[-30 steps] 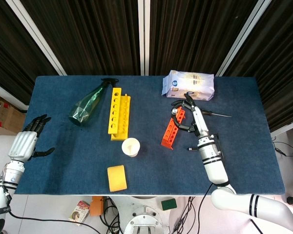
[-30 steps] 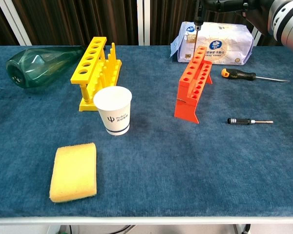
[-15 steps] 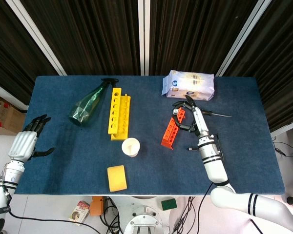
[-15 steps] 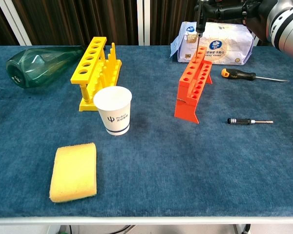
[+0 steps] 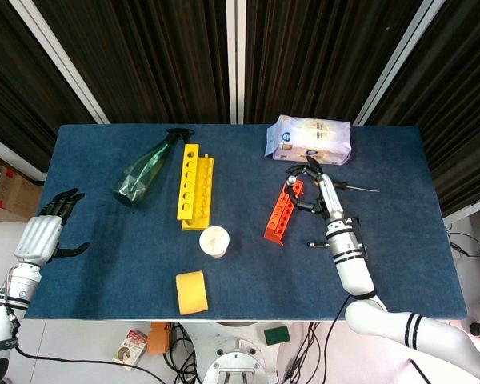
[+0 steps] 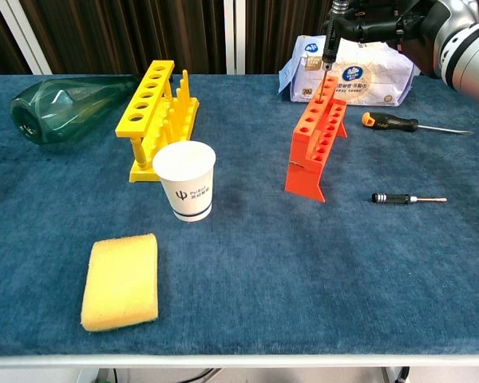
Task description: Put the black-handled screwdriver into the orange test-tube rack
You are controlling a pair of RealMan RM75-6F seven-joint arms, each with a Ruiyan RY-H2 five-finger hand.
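Near the middle of the blue cloth-covered surface (image 6: 303, 271) stands the orange test-tube rack (image 6: 315, 144), and the right hand (image 6: 383, 24) holds the black-handled screwdriver (image 6: 330, 44) upright over its far end; whether the tip is inside a hole is hard to say. Behind the rack lies a white plastic packet (image 6: 351, 72). To its right lie an orange-and-black-handled screwdriver (image 6: 411, 124) and, nearer, a small black precision screwdriver (image 6: 405, 198). Left of the rack stands a yellow test-tube rack (image 6: 158, 112), with a white paper cup (image 6: 187, 180) before it, a yellow sponge (image 6: 120, 281) nearer still, and a green glass bottle (image 6: 60, 106) on its side at far left. The left hand (image 5: 42, 236) hangs off the surface's left edge.

Two white arms with ribbed silver wrists. The right arm (image 5: 400, 332) has black bands. The left hand (image 5: 54, 210) and right hand (image 5: 308, 186) have black fingers.
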